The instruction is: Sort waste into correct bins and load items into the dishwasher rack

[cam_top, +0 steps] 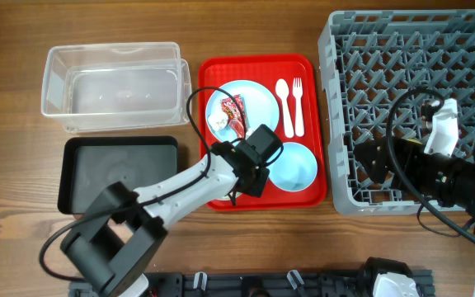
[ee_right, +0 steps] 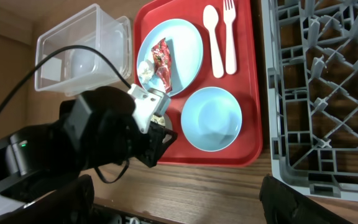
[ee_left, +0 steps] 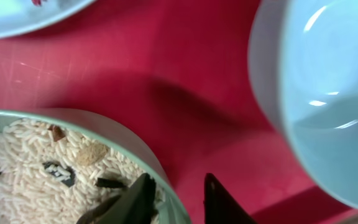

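Hidden, cropped, unreadable
Cannot find the green bowl (ee_left: 5, 121) overhead, covered by the left arm (cam_top: 180, 177); clipped by the wrist view's lower edge (rice (ee_left: 23, 168) too). Cannot read the wrapper (cam_top: 234, 115) print.

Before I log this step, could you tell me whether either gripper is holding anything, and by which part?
Nothing is held yet. The left gripper is closing, its fingers astride the rim of the green bowl; the right gripper is open and empty.
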You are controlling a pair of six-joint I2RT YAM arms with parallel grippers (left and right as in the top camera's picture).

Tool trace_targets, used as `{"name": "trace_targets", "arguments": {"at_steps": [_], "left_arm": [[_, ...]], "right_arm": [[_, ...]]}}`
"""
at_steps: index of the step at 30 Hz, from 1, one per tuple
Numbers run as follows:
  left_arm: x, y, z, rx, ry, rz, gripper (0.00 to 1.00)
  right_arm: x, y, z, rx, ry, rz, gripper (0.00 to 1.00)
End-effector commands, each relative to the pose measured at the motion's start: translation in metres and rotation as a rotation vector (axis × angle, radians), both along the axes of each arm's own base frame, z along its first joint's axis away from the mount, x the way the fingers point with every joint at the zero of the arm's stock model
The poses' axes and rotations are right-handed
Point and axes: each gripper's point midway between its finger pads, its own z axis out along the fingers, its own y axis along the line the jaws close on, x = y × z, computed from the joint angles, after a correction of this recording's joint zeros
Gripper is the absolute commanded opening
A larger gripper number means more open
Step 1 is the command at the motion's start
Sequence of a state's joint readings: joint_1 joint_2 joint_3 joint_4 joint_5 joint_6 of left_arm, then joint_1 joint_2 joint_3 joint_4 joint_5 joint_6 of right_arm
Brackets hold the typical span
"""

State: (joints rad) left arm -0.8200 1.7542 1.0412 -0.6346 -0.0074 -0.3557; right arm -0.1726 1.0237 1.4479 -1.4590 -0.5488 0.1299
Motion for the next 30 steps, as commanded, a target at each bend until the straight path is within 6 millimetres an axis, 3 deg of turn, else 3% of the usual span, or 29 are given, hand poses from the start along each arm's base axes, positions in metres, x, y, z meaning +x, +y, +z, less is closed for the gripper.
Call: {"name": "trace_targets", "arguments": {"at_steps": [1,3,11,17,22,25,30], "left_arm": [[0.003,0.002,-0.010,0.034,0.000,0.006,0.15],[0.003,0.001,-0.009,0.033,-0.001,0.007,0.04],[-0.004,0.007,0.004,0.024,0.017,0.051,0.04],[-0.005,0.019,0.043,-0.062,0.029,0.141,0.04],[0.005,0.042,0.077,-0.187,0.062,0.240,0.04],[0.014,0.066,0.094,-0.253,0.077,0.326,0.04],[0.027,0.098,0.111,-0.438,0.165,0.418,0.04]], "right_arm": [[0.000,0.000,-0.002,-0.005,0.009,-0.001,0.87],[0.000,0.000,-0.002,-0.005,0.008,-0.001,0.87],[0.000,0.000,-0.002,-0.005,0.008,-0.002,0.87],[0.000,0.000,-0.002,-0.005,0.008,-0.002,0.88],[0.000,0.000,-0.002,-0.005,0.008,-0.001,0.88],[0.000,0.000,-0.002,-0.005,0.009,-0.001,0.87],[0.000,0.000,-0.002,-0.005,0.009,-0.001,0.88]]}}
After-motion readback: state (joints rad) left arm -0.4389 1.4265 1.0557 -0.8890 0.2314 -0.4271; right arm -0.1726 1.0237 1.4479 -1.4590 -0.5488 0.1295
